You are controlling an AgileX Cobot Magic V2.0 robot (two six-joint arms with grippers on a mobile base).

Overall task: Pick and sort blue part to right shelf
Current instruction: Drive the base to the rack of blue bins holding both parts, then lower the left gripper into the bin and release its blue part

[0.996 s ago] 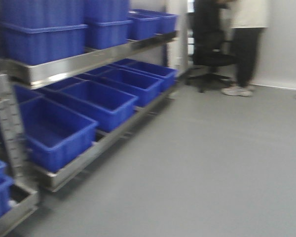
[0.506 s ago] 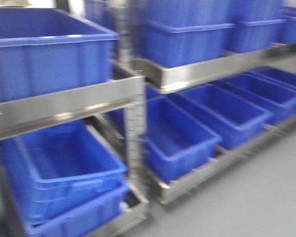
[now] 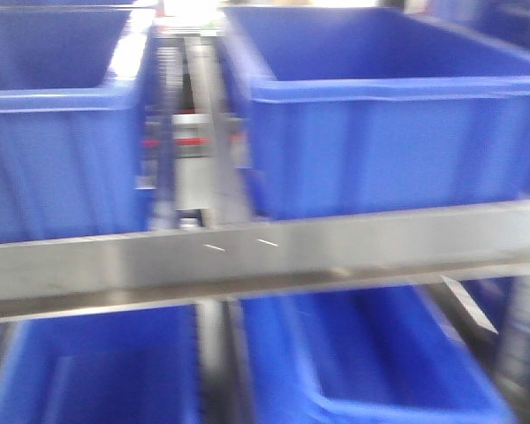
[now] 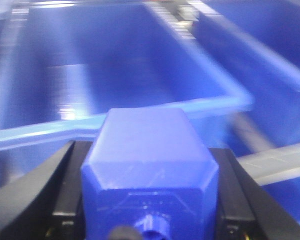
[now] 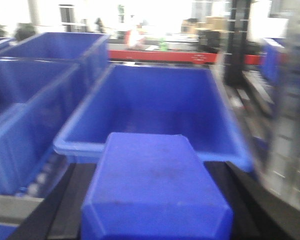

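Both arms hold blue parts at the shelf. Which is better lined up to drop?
Right, probably: its blue part faces the middle of an open bin. The left part sits nearer the right corner of its bin.

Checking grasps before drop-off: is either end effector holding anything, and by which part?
Left end effector clamps a blue part, right end effector another, each by its sides.

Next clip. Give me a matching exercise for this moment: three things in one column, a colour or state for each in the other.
Things:
1. left gripper
2. shelf rail
3. bin ahead of the right gripper

Colour or state:
A. grey steel
B. looks empty inside
C. shut on a blue part

Pairs: 1-C, 2-A, 3-B
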